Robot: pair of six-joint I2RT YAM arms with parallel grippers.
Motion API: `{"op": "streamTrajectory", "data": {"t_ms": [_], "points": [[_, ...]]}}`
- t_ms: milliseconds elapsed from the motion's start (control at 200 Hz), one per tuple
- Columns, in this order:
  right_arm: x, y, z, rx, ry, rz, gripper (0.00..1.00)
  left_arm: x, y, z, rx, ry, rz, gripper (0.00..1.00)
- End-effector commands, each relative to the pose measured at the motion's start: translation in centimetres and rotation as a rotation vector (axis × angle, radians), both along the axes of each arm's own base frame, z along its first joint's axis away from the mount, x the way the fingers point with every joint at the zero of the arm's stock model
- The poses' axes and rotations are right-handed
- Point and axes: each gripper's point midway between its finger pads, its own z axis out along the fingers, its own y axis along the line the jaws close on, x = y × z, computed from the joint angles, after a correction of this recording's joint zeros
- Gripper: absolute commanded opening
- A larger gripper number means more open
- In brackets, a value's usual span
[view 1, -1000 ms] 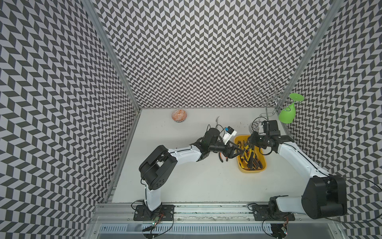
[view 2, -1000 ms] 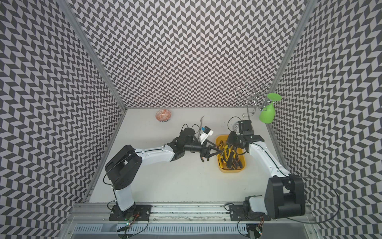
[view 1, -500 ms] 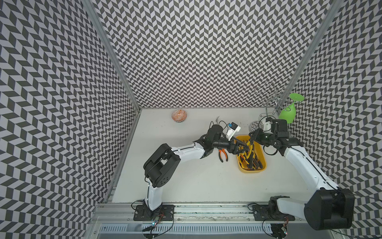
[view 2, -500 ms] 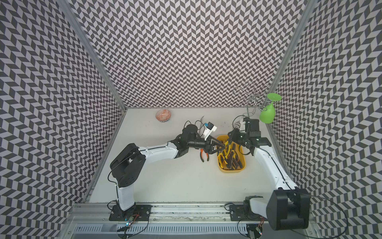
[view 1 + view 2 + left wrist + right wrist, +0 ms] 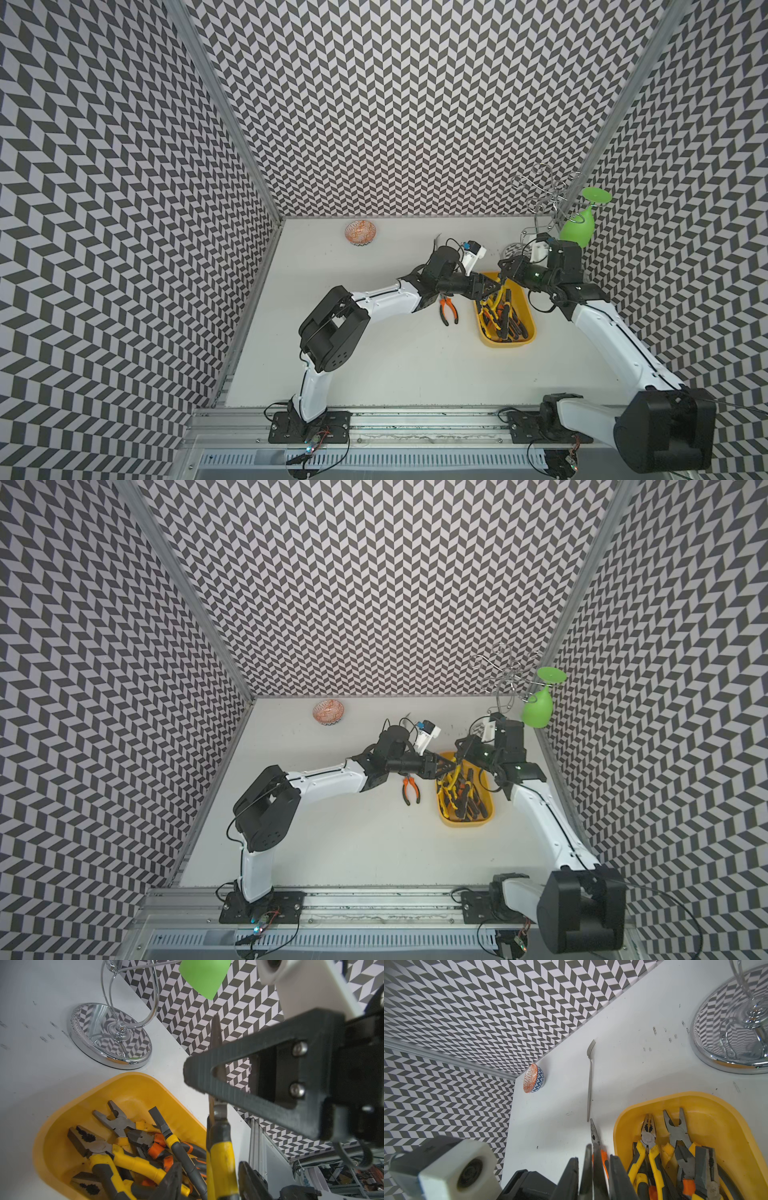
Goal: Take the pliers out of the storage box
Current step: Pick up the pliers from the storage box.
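Observation:
The yellow storage box (image 5: 505, 338) holds several pliers (image 5: 124, 1147) with yellow or orange handles. One orange-handled pair (image 5: 448, 309) lies on the table just left of the box. Above the box's far end, my right gripper (image 5: 593, 1158) is shut on the grey nose of a yellow-handled pair (image 5: 221, 1157) that hangs free of the pile. My left gripper (image 5: 209, 1167) stands open round that pair's handle, with a gap showing on one side. In both top views the two grippers meet there, left gripper (image 5: 492, 287) and right gripper (image 5: 459, 746).
A chrome glass rack (image 5: 110, 1036) stands just behind the box, with a green glass (image 5: 577, 230) hanging on it. A fork (image 5: 589, 1084) lies on the table behind the loose pliers. A small orange patterned bowl (image 5: 360, 232) sits by the back wall.
My left gripper has moved slightly towards the box's far end, and its jaws have narrowed. The right gripper has risen with the yellow pair.

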Motion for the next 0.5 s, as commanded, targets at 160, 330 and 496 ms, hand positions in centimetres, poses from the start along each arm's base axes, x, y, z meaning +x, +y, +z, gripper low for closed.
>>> {"op": "streamTrajectory", "data": {"t_ms": [160,330,496], "points": [[0.8,0.5,2.4,0.041,-0.106,0.022,0.0,0.0,-1.7,0.1,-0.001,0.009,-0.038,0.39],[0.8,0.7,2.0,0.038,-0.104,0.039,0.0,-0.2,-2.6,-0.1,-0.007,0.025,-0.061,0.37],[0.8,0.6,1.6,0.025,-0.099,0.043,0.0,-0.6,-2.8,-0.7,-0.002,0.055,-0.076,0.08]]}}
